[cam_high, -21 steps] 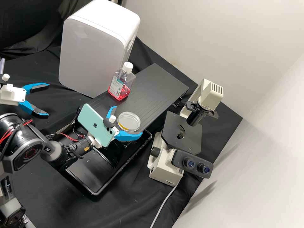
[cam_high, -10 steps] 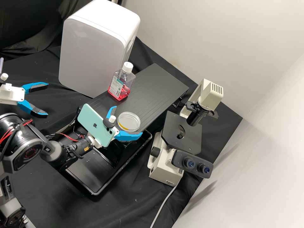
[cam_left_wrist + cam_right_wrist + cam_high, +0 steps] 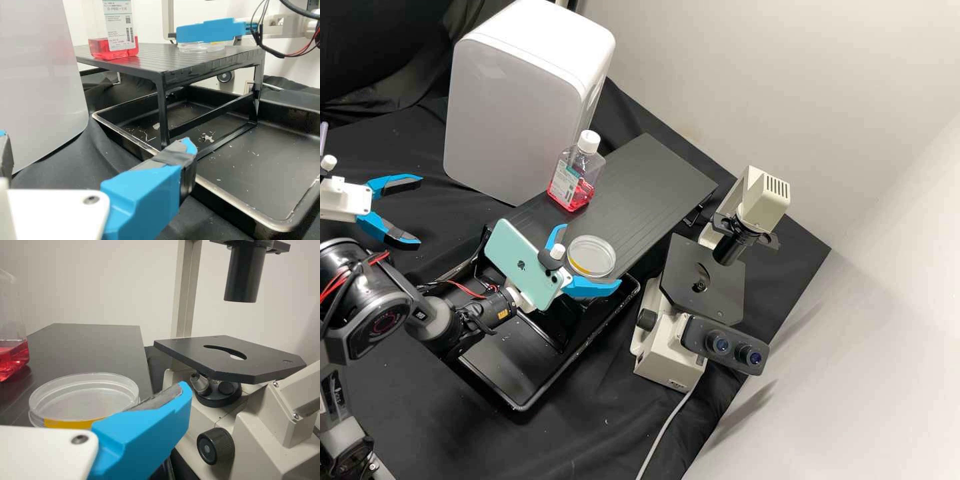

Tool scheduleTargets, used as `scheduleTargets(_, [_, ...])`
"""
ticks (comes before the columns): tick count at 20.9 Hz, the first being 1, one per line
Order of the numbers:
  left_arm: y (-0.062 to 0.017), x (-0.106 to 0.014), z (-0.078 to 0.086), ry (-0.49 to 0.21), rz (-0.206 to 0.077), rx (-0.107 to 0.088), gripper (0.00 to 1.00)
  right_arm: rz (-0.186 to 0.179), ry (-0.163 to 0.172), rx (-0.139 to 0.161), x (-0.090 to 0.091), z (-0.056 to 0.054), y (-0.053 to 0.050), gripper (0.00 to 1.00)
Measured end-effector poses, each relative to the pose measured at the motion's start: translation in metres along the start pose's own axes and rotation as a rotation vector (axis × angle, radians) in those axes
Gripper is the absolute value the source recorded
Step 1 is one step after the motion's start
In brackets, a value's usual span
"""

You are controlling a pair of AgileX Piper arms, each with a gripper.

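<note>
Dish, clear plastic, lidded, with a yellow band low on its wall: it sits at the near end of the black shelf, which stands in a black tray.

Step in hand, as I judge it: taking hold of the dish. I keep the fingers level with the side wall and centred on it. I close slowly and evenly, so that neither finger shoves the dish toward the shelf edge or lifts the lid.

Right claw: spread wide, one finger on each side of the dish. The near finger seems to touch the rim and the far one sits slightly off, so nothing is clamped.

Left claw: spread wide, holding nothing, at the far left beside the white box.
</note>
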Motion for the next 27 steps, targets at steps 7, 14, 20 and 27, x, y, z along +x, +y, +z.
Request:
scheduleTargets(7, [-0.0007,0.0002,-0.0001,0.001,-0.003,0.0,1.0,0.0,0.0,0.0,0.0,0.0,0.0,0.0])
scheduleTargets(14, [-0.0007,0.0002,-0.0001,0.001,-0.003,0.0,1.0,-0.005,-0.005,-0.001,0.002,0.0015,-0.0018,0.0])
scheduleTargets(20, [-0.0023,0.0004,0.0022,-0.009,-0.01,0.002,1.0,-0.005,-0.005,-0.001,0.002,0.0015,-0.0018,0.0])
scheduleTargets(27, [-0.0023,0.0004,0.0022,-0.009,-0.01,0.002,1.0,-0.005,-0.005,-0.001,0.002,0.0015,-0.0018,0.0])
